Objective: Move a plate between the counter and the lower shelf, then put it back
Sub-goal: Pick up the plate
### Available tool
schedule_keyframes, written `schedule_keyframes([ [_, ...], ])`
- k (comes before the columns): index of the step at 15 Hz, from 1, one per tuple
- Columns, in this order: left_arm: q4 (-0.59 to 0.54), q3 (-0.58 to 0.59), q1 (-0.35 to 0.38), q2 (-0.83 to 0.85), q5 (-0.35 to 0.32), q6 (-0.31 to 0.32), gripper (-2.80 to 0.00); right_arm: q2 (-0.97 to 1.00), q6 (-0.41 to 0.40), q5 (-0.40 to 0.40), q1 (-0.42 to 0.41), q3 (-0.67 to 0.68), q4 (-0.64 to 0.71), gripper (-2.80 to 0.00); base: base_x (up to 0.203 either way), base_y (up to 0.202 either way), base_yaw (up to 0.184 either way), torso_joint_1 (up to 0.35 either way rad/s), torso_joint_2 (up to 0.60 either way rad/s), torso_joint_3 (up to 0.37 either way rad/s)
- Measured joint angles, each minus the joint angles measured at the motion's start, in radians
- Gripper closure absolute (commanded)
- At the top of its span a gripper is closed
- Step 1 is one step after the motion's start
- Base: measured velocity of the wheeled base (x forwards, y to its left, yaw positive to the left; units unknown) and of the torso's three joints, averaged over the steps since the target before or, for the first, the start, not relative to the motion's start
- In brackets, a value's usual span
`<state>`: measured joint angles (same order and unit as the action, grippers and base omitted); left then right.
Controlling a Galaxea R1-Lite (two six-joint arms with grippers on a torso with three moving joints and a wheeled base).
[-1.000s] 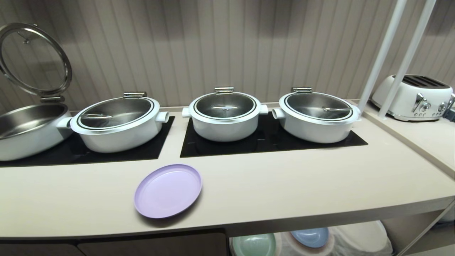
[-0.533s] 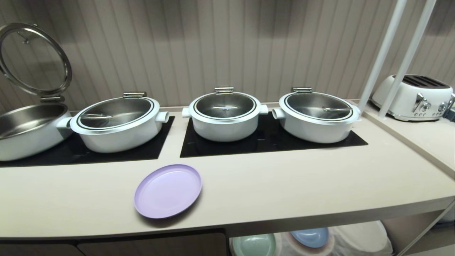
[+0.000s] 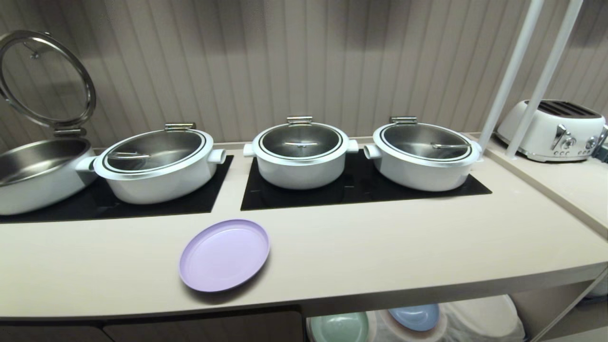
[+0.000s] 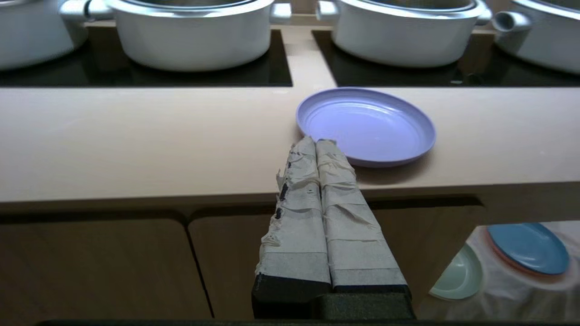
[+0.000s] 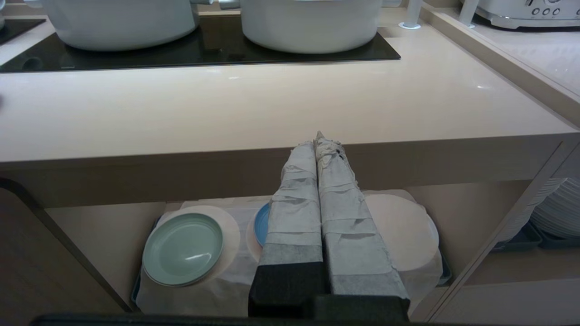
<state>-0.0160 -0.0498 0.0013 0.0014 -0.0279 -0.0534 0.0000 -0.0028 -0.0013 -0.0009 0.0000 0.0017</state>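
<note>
Plate [image 3: 224,254] flat and empty on the counter [image 3: 380,247], near the front edge. Mint green plate [image 5: 183,248] and light blue plate [image 4: 528,247] down on the lower shelf [image 5: 90,235], on white cloth [image 5: 226,271]. Pots [image 3: 301,154] lidded, one [image 3: 38,173] open and empty. Left gripper [image 4: 316,142] and right gripper [image 5: 317,138] both clenched, holding nothing.

The plate [image 3: 224,255] is matte lavender-purple on the beige surface [image 3: 380,256], whose inset cooktop panels [image 3: 361,187] are glossy black. The pots [image 3: 300,153] are white with steel-grey lids. The wall [image 3: 285,61] is grey-beige with vertical ribbing. At far right, the toaster [image 3: 553,129] is white with chrome knobs. On the lower shelf [image 5: 457,213], a white cloth [image 5: 235,271] carries a mint green plate [image 5: 182,248] and a light blue plate [image 4: 528,246]. Both pincers, left [image 4: 317,141] and right [image 5: 317,138], are wrapped in off-white tape over black.
</note>
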Motion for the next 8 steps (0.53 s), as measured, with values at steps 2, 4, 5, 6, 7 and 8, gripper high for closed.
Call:
schedule_keyframes([
  [2, -0.046, -0.076, 0.000, 0.018, -0.046, 0.001, 0.00, 0.000, 0.000, 0.000, 0.000, 0.000, 0.000, 0.00, 0.000, 0.000, 0.000, 0.000, 0.00, 0.000],
  [4, -0.071, -0.157, -0.001, 0.081, -0.060, 0.001, 0.00, 0.000, 0.000, 0.000, 0.001, 0.000, 0.000, 0.00, 0.000, 0.000, 0.000, 0.000, 0.00, 0.000],
  [5, -0.076, -0.196, -0.002, 0.124, -0.064, 0.001, 0.00, 0.000, 0.000, 0.000, 0.001, 0.000, 0.000, 0.00, 0.000, 0.000, 0.000, 0.000, 0.00, 0.000],
  [6, -0.079, -0.238, -0.003, 0.179, -0.066, 0.000, 0.00, 0.000, 0.000, 0.000, 0.001, 0.000, 0.000, 0.00, 0.000, 0.000, 0.000, 0.000, 0.00, 0.000],
  [7, -0.081, -0.287, -0.003, 0.243, -0.067, 0.000, 0.00, 0.000, 0.000, 0.000, 0.001, 0.000, 0.000, 0.00, 0.000, 0.000, 0.000, 0.000, 0.00, 0.000],
  [8, -0.085, -0.335, -0.004, 0.308, -0.067, 0.000, 0.00, 0.000, 0.000, 0.000, 0.001, 0.000, 0.000, 0.00, 0.000, 0.000, 0.000, 0.000, 0.00, 0.000],
])
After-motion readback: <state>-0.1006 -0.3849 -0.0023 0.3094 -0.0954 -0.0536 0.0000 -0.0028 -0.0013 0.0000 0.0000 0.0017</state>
